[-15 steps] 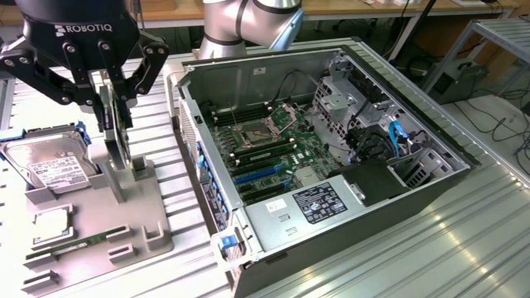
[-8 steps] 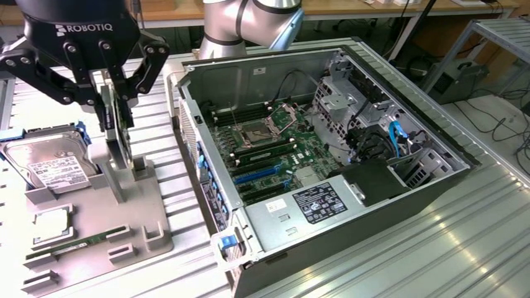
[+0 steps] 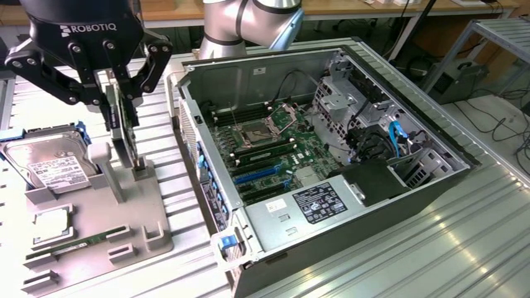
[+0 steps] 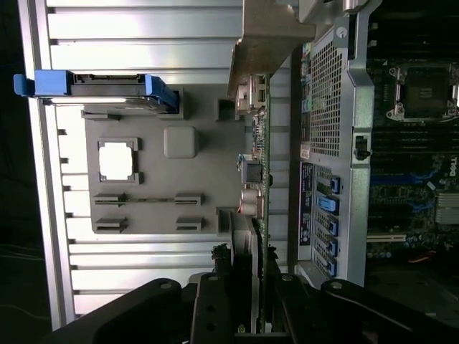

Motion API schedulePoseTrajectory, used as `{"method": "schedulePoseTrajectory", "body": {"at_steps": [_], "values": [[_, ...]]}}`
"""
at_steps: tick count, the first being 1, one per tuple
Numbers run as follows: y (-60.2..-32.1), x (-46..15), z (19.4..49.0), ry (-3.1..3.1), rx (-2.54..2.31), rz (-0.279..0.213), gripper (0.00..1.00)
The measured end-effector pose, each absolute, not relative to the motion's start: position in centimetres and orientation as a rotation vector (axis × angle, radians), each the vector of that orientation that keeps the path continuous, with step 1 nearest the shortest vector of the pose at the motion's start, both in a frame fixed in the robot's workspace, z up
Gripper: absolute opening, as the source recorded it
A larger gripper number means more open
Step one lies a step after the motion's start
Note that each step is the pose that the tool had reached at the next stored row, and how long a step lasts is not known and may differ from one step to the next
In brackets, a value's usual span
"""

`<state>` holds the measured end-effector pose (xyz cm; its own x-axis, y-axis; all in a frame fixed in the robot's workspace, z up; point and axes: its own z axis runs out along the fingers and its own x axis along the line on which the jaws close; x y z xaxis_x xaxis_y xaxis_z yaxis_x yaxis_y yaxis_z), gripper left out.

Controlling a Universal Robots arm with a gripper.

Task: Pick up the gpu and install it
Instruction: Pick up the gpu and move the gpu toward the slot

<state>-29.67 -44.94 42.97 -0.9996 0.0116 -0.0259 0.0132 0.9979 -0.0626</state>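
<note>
The brand name ROBOTIQ stands in white letters on the body of the black end effector (image 3: 118,107).

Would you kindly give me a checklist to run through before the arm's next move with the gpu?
1. gpu lifted clear of its stand on the tray: ok.
2. gripper straddling the gpu: ok.
3. Firm hold on the gpu: cannot tell.
4. case side open, motherboard exposed: ok.
5. blue slots empty: ok.
</note>
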Motion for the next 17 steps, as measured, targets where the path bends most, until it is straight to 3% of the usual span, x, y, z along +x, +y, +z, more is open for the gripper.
{"method": "schedulePoseTrajectory", "body": {"at_steps": [17], "values": [[-44.94, -28.60, 42.91, 3.108, 0.019, -0.099, 0.27]]}}
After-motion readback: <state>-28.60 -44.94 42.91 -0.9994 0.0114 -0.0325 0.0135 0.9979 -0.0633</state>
